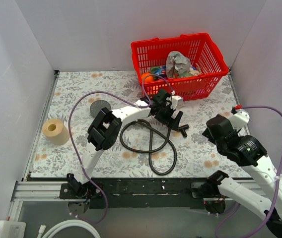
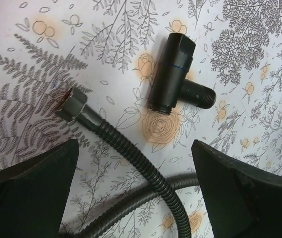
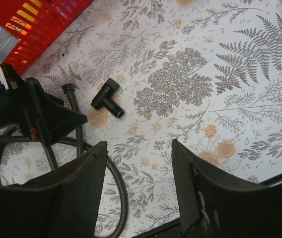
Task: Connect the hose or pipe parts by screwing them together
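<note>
Left wrist view gives you the closest look at the black hose. Its nut end lies flat on the flowered tabletop, and the ribbed body runs back between the jaws of the left gripper. Those jaws are spread wide to either side of the hose, and you can see they pinch nothing.

From the top external view, the rest of the hose lies in a loose loop at the middle of the tabletop, just near of the left gripper. The grey shower head sits left of the middle. Only its round disc face shows, just far of the left arm's elbow, and you cannot make out the handle. The left arm lies between the disc and the hose loop, so the 2 parts are apart.

Just right of the nut end, close but not touching, lies a black T-shaped fitting with a threaded stub on 1 side.

Your right gripper is to the right of the hose and fitting, looking across at them and at the left gripper. Its jaws stand parted, with only bare tabletop between them.

Farther out, a red basket with mixed items sits at the far side, just right of the middle. A cream roll stands at the left edge.
</note>
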